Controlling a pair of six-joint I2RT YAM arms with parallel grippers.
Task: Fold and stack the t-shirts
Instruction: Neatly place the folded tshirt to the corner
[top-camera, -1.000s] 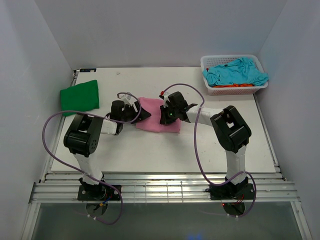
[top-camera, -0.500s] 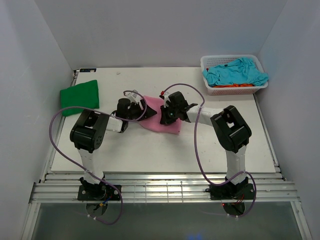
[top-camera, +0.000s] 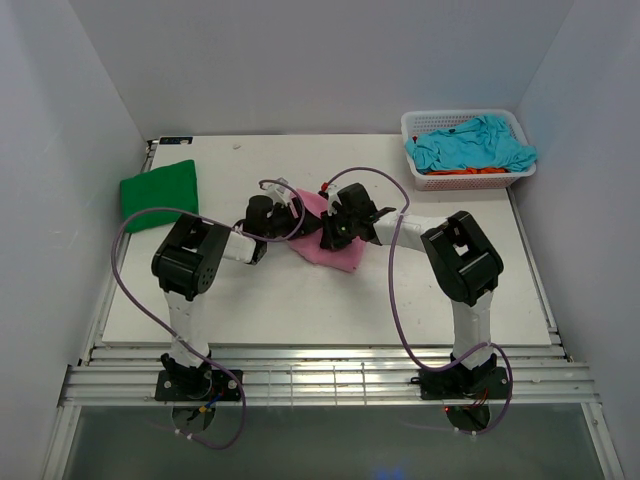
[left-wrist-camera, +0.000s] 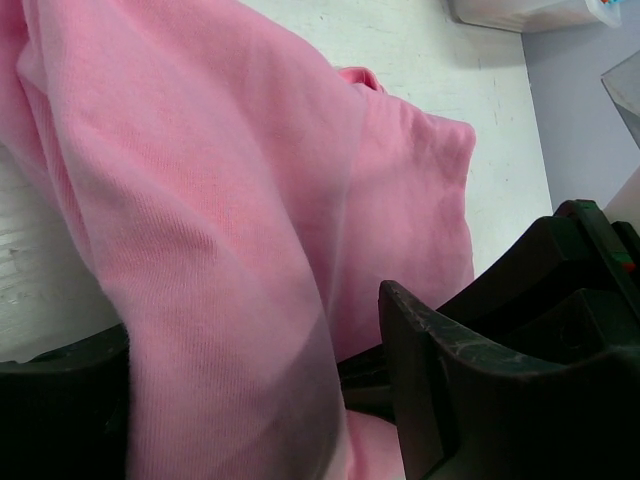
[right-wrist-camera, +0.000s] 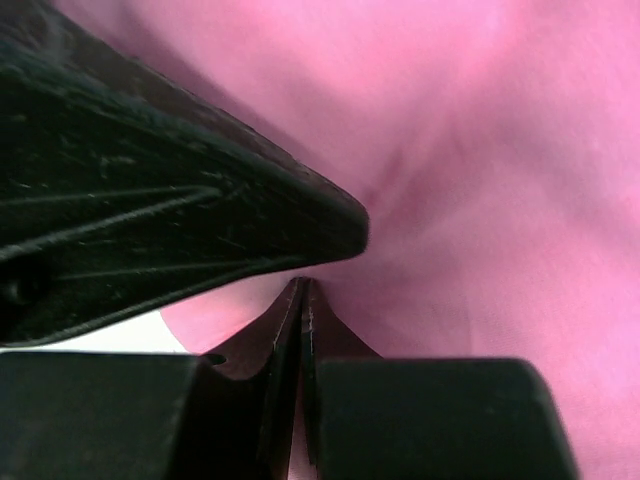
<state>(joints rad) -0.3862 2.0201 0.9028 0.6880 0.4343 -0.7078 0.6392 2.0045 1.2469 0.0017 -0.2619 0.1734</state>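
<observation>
The pink t-shirt (top-camera: 335, 252) lies bunched at the table's middle and fills both wrist views (left-wrist-camera: 250, 150) (right-wrist-camera: 480, 150). My left gripper (top-camera: 292, 213) is at its left edge, open wide, with a fold of pink cloth draped between the fingers (left-wrist-camera: 250, 320). A dark gap shows beside the right finger (left-wrist-camera: 440, 380). My right gripper (top-camera: 332, 232) is shut, its tips (right-wrist-camera: 303, 285) pressed down on the pink cloth, close beside the left gripper. A folded green t-shirt (top-camera: 160, 190) lies at the far left. Turquoise (top-camera: 470, 145) and orange (top-camera: 480, 171) t-shirts sit in the basket.
The white mesh basket (top-camera: 460, 113) stands at the back right corner of the table. White walls close in the table on the left, back and right. Purple cables loop from both arms over the near half of the table.
My left gripper has slid right toward the right gripper, carrying the pink shirt's left edge with it, so the shirt looks narrower. The right gripper has stayed put.
</observation>
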